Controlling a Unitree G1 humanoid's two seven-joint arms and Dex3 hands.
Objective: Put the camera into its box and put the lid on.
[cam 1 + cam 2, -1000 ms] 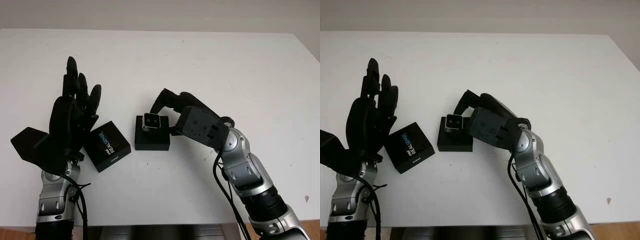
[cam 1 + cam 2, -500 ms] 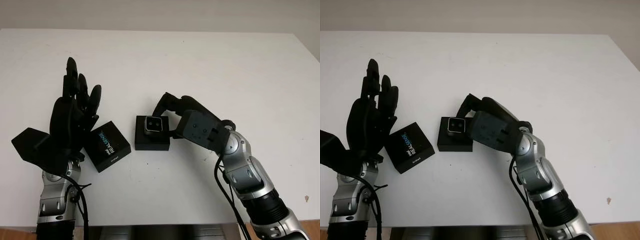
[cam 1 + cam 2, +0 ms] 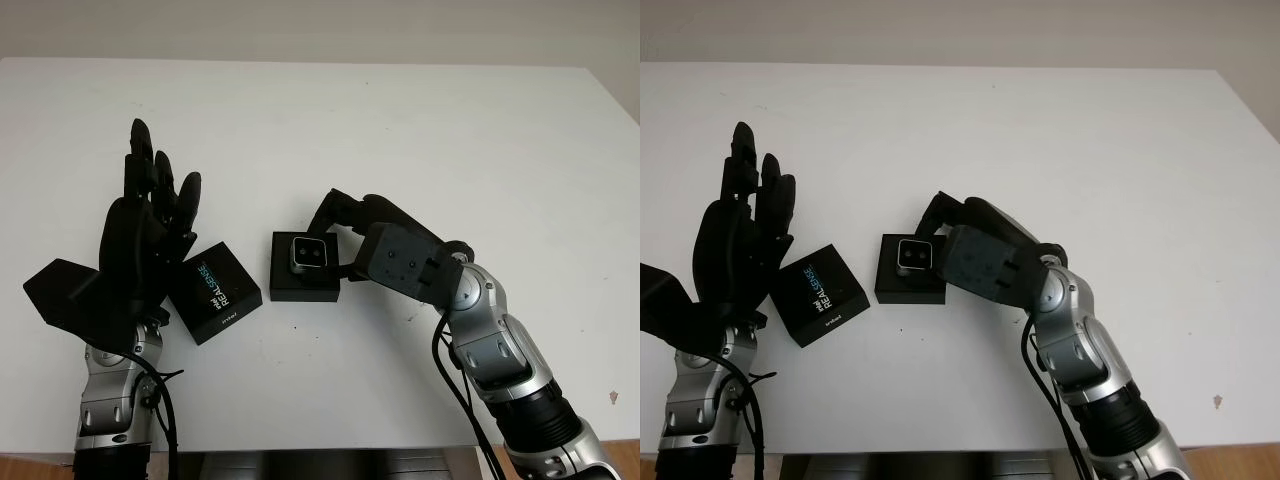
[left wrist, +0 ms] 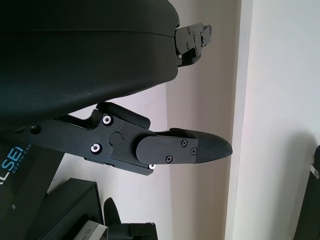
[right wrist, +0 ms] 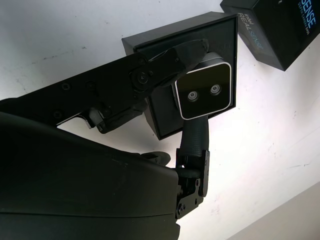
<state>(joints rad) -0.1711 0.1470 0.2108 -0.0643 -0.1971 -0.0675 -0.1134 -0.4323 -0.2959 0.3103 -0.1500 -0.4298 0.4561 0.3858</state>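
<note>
The small silver-framed camera (image 3: 308, 253) sits in the open black box (image 3: 285, 285) at the table's middle, its two lenses facing up. My right hand (image 3: 326, 238) reaches in from the right and is shut on the camera, one finger (image 5: 187, 50) on its far side and another finger (image 5: 196, 135) on its near side. The box's black lid (image 3: 213, 292), printed REALSENSE, lies flat on the table just left of the box. My left hand (image 3: 148, 235) is open, raised above the table to the left of the lid, palm turned toward it.
The white table (image 3: 420, 130) stretches wide behind and to the right of the box. Its front edge (image 3: 320, 452) runs close below both arms. A beige wall lies beyond the far edge.
The right hand has lowered the camera from a tilted pose above the box down into the box. The left hand and the lid have stayed put.
</note>
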